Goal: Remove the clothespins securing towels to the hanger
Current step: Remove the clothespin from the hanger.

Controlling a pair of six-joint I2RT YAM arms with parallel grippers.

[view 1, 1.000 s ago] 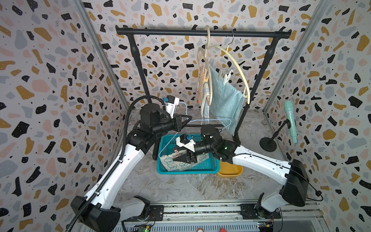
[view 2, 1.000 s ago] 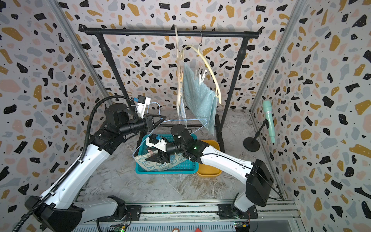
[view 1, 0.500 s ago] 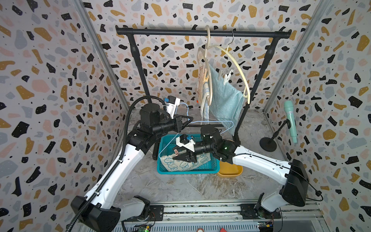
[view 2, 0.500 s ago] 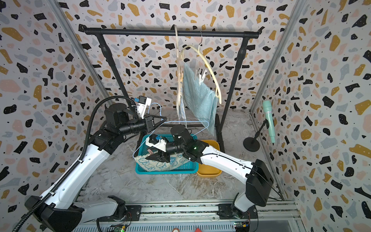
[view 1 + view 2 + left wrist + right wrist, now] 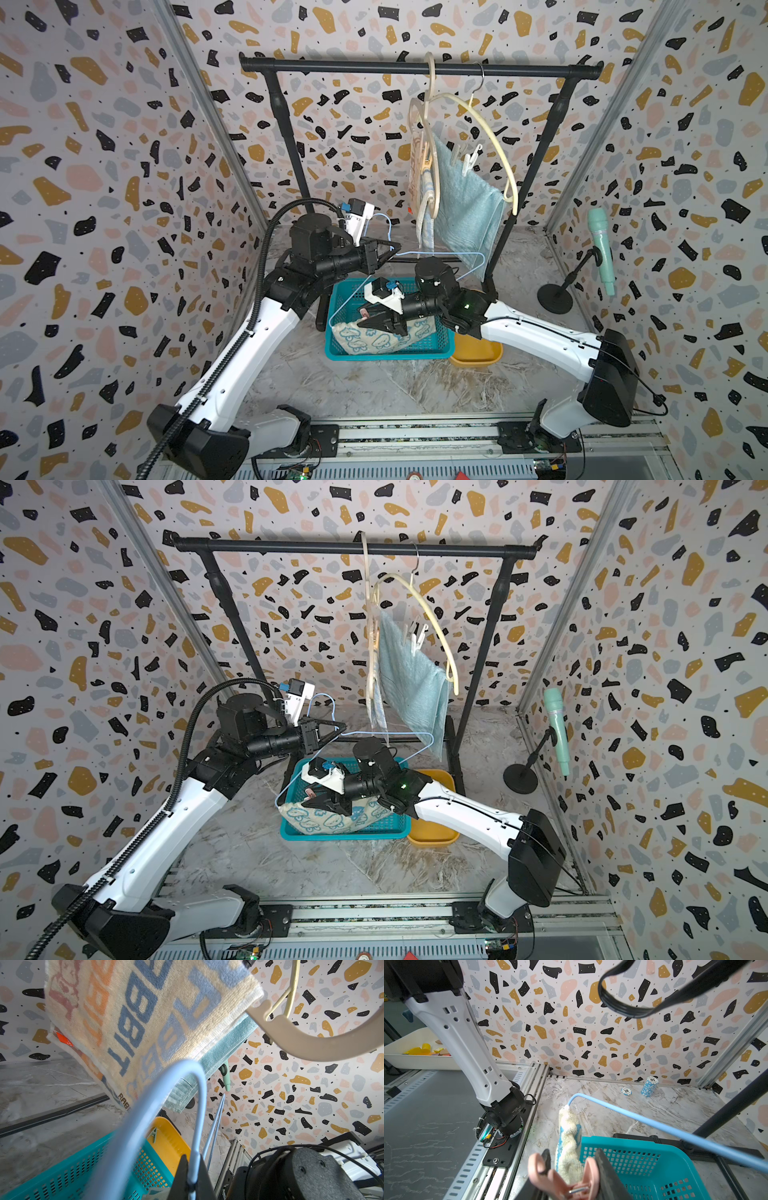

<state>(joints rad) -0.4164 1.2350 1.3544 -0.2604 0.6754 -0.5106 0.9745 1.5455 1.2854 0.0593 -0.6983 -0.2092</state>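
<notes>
Towels (image 5: 465, 208) number three: two hanging, one drooping into the basket (image 5: 386, 356). Left end effector (image 5: 392, 248) clamps one blue hanger (image 5: 440, 252); right end effector (image 5: 368, 319) pinches one pink clothespin (image 5: 548, 1176).

teal basket (image 5: 390, 356) | yellow tub (image 5: 476, 353) apparently touching it | mint microphone (image 5: 601, 245) | chip stack (image 5: 649, 1088), 1 loose chip (image 5: 626, 1091)

Both arms are reaching forward, the left gripper (image 5: 395, 249) clamping the blue hanger (image 5: 440, 252) while the right gripper (image 5: 366, 318), angled lower, is pinching a pink clothespin (image 5: 550, 1176).
</notes>
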